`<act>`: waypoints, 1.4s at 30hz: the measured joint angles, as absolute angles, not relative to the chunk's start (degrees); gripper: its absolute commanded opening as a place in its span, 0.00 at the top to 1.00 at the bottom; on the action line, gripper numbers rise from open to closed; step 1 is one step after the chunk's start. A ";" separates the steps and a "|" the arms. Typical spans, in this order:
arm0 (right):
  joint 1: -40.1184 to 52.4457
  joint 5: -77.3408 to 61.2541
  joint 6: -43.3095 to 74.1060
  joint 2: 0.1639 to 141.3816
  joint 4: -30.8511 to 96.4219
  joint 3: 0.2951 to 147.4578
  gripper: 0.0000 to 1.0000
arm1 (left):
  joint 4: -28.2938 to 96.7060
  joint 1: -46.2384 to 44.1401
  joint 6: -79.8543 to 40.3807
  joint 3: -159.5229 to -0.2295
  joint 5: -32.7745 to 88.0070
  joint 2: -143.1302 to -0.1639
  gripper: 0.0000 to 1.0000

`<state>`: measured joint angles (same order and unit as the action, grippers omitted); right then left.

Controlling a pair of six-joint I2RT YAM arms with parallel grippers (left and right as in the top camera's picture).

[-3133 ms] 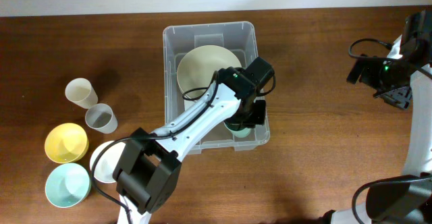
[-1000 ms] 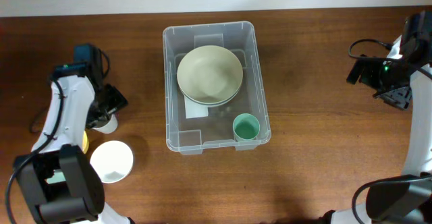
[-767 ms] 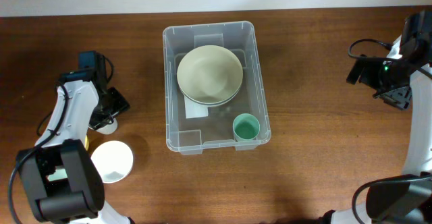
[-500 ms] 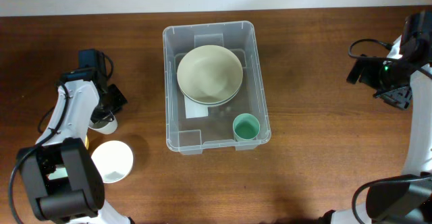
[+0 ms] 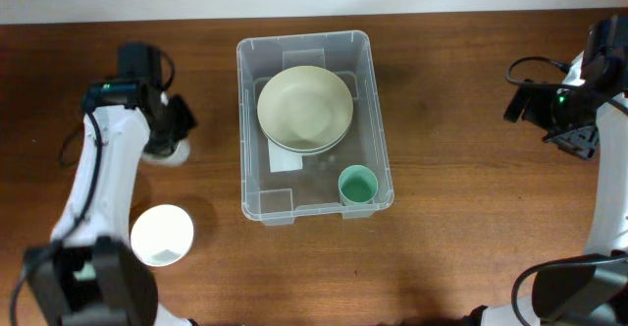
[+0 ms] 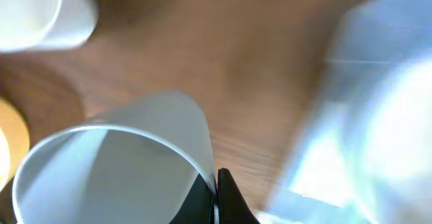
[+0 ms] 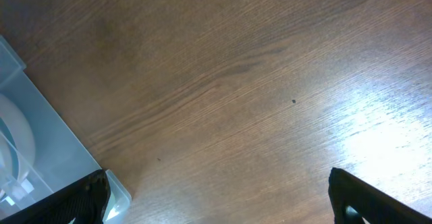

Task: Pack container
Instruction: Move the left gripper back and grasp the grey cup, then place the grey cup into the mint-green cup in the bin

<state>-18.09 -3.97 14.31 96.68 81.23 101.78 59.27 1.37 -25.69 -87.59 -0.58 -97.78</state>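
The container (image 5: 378, 100), a large clear bin, stands mid-table and holds a cream bowl (image 5: 305, 108) and a green cup (image 5: 357, 184). My left gripper (image 5: 169, 137) is left of the container, shut on the rim of a grey cup (image 5: 165, 154). In the left wrist view the fingers (image 6: 216, 191) pinch the cup's wall (image 6: 115, 170), and the container (image 6: 378, 82) is a blur at right. My right gripper (image 7: 226, 207) is open and empty over bare table right of the container's corner (image 7: 27, 116). It also shows in the overhead view (image 5: 564, 120).
A white bowl (image 5: 162, 236) sits on the table at front left. A cream cup (image 6: 40, 15) lies at the top left of the left wrist view, and a yellow bowl's edge (image 6: 8, 140) shows at its left.
My left arm has swung away from the container, to the left and towards the back, and has picked up the grey cup. The right arm has not moved.
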 measured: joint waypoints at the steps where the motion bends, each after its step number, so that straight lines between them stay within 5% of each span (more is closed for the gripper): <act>1: -18.09 -3.97 14.33 96.68 81.21 101.78 0.01 | 59.37 -0.64 -25.67 -89.32 -0.62 -95.70 0.99; 8: -18.09 -3.97 14.33 96.68 81.21 101.78 0.01 | 59.24 -18.22 -25.71 -96.25 -1.10 -85.67 0.99; 19: -18.09 -3.97 14.35 96.68 81.28 101.78 0.01 | 58.92 -43.29 -27.90 -96.20 -0.80 -94.76 1.00; 35: -18.09 -3.97 14.33 96.71 81.49 101.78 0.01 | 61.71 -46.65 -29.61 -96.20 6.96 -103.55 0.99; 37: -18.09 -3.97 14.31 96.68 81.49 101.78 0.01 | 61.71 -46.65 -29.61 -96.20 7.11 -104.29 0.85; 40: -18.09 -3.97 14.35 96.71 81.49 101.78 0.01 | 61.67 -46.65 -29.82 -96.20 7.18 -104.53 0.29; 42: -18.09 -3.97 14.33 96.68 81.52 101.78 0.01 | 61.41 -46.65 -29.76 -96.20 7.18 -104.53 0.13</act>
<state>-18.09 -3.97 14.33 96.68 81.52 101.78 61.41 -46.65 -29.76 -96.20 7.18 -104.53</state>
